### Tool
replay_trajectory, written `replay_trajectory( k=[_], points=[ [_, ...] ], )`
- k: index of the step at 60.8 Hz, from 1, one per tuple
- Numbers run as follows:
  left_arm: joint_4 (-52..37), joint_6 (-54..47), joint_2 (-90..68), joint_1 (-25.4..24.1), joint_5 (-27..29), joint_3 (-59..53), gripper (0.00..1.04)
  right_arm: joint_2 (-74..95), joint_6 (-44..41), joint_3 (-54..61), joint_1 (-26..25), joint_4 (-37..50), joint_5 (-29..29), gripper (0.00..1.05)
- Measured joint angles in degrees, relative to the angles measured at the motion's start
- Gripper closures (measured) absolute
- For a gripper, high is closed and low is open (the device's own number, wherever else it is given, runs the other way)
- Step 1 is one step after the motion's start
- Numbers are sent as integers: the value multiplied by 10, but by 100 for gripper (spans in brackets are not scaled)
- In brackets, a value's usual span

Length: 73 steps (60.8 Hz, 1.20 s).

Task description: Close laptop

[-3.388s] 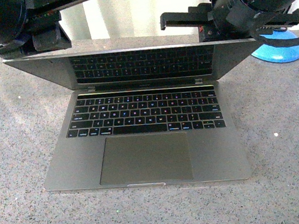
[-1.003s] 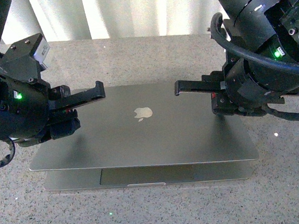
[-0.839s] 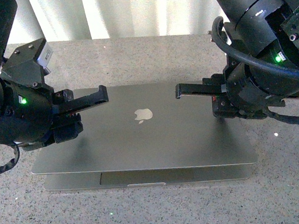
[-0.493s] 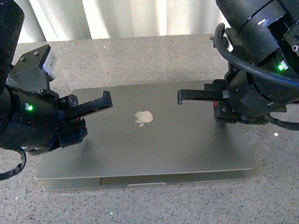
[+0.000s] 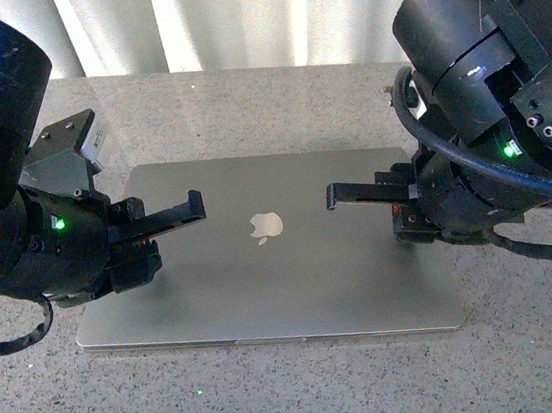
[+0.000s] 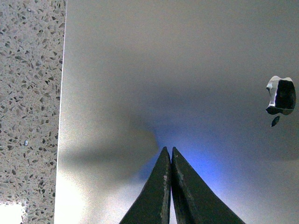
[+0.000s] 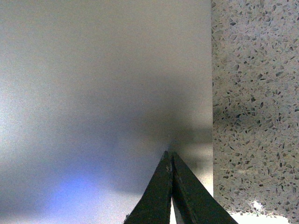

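Surroundings: a speckled grey stone counter (image 5: 243, 100) carries everything; a pale curtain (image 5: 262, 12) hangs behind its far edge.
In the way: in the front view the two bulky black arms cover the lid's left and right edges, and the middle of the lid shows between them.
Laptop position: the laptop (image 5: 266, 288) lies flat on the counter, in the middle in front of the robot, with its lid down on the base.
Laptop direction: its long axis runs left to right across the robot's view. The thin front edge with the opening notch (image 5: 267, 339) is nearest the robot, and the far edge faces the curtain.
Logo: the pale apple logo (image 5: 266, 226) sits mid-lid, between the two grippers and touched by neither. It also shows in the left wrist view (image 6: 281, 96).
Left gripper: the left gripper (image 5: 193, 203) points inward over the lid's left half. The left wrist view shows its fingers (image 6: 187, 191) pressed together, holding nothing, with the tip meeting its own shadow on the lid.
Right gripper: the right gripper (image 5: 332, 198) points inward over the lid's right half. Its fingers (image 7: 187, 196) are likewise pressed together and hold nothing, with the tip at the lid near the right edge.
Contact: I cannot tell whether either tip presses on the metal.
Count: one laptop, one logo, two grippers, and two green lights, one on each arm (image 5: 59, 224) (image 5: 507, 150).
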State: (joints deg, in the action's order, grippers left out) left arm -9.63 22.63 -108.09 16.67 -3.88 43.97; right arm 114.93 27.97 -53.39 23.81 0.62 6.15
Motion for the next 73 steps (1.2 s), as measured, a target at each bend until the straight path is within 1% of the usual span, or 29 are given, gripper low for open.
replay_trajectory(
  k=[47, 61, 67, 71, 73],
  points=[
    [-13, 9, -11, -4, -8, -7, 101, 8, 4, -11, 10, -5, 4, 104],
    [-18, 11, -7, -13, 0, -10, 101, 6, 3, -12, 12, -6, 10, 104],
    [-37, 18, 7, -21, 14, -16, 101, -1, -15, -12, 10, 2, 33, 104],
    [-63, 18, 28, -29, 39, -20, 101, -8, -41, -11, 8, 17, 63, 104],
    [-76, 13, 40, -32, 54, -21, 101, -16, -71, -10, 5, 33, 87, 104]
  ],
)
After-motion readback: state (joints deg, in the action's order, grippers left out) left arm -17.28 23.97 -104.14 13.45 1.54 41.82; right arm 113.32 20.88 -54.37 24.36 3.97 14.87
